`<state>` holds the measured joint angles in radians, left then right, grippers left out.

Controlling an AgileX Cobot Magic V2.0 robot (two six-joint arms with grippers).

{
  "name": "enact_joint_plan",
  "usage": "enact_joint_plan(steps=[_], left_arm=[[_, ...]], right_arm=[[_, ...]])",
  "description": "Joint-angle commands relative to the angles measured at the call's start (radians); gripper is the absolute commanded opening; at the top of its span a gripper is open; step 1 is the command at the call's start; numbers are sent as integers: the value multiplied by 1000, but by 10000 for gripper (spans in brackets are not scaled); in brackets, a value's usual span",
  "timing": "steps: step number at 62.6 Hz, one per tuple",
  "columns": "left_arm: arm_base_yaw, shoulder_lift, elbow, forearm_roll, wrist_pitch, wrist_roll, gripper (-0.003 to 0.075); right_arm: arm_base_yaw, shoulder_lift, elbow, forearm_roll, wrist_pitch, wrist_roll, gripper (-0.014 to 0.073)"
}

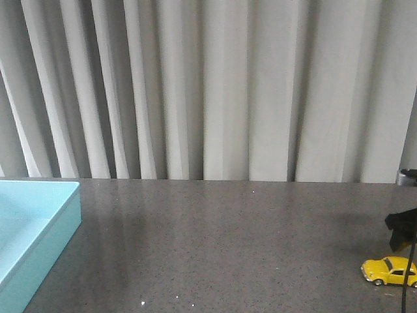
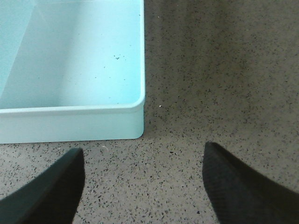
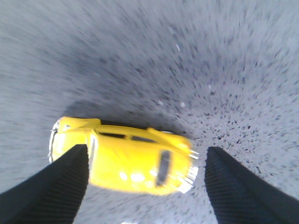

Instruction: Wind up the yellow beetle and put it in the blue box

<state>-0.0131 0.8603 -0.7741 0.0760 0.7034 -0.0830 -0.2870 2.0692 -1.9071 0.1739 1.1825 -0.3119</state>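
The yellow beetle (image 1: 389, 270) stands on its wheels at the table's front right. In the right wrist view the beetle (image 3: 126, 158) lies between the two fingers of my right gripper (image 3: 145, 154), which is open and is above the car, not around it; this view is blurred. A black part of the right arm (image 1: 401, 227) hangs just above the car. The blue box (image 1: 55, 238) sits at the table's left edge. My left gripper (image 2: 142, 151) is open and empty over bare table, just outside a corner of the blue box (image 2: 70, 123).
The dark grey speckled table (image 1: 228, 248) runs from the box to the car. A grey pleated curtain (image 1: 208, 85) hangs behind the table's back edge. The box interior shows only a few dark specks.
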Motion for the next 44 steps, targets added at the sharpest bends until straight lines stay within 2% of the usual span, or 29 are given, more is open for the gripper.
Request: enact_joint_plan(steps=[1, 7, 13, 26, 32, 44], left_arm=[[2, -1, -34, -4, -58, -1, 505], [2, -1, -34, -4, -65, -1, 505], [2, -1, -34, -4, -69, -1, 505], [2, -1, -34, -4, -86, -2, 505], [2, -1, -34, -4, -86, -2, 505], [2, -1, -34, -4, -92, -2, 504]], right_arm=[[-6, -143, -38, 41, -17, -11, 505], [-3, -227, -7, 59, -10, -8, 505], [16, -332, 88, 50, -62, -19, 505], [110, -621, 434, -28, -270, -2, 505], [172, -744, 583, -86, -327, 52, 505], [305, -912, 830, -231, -341, 216, 505]])
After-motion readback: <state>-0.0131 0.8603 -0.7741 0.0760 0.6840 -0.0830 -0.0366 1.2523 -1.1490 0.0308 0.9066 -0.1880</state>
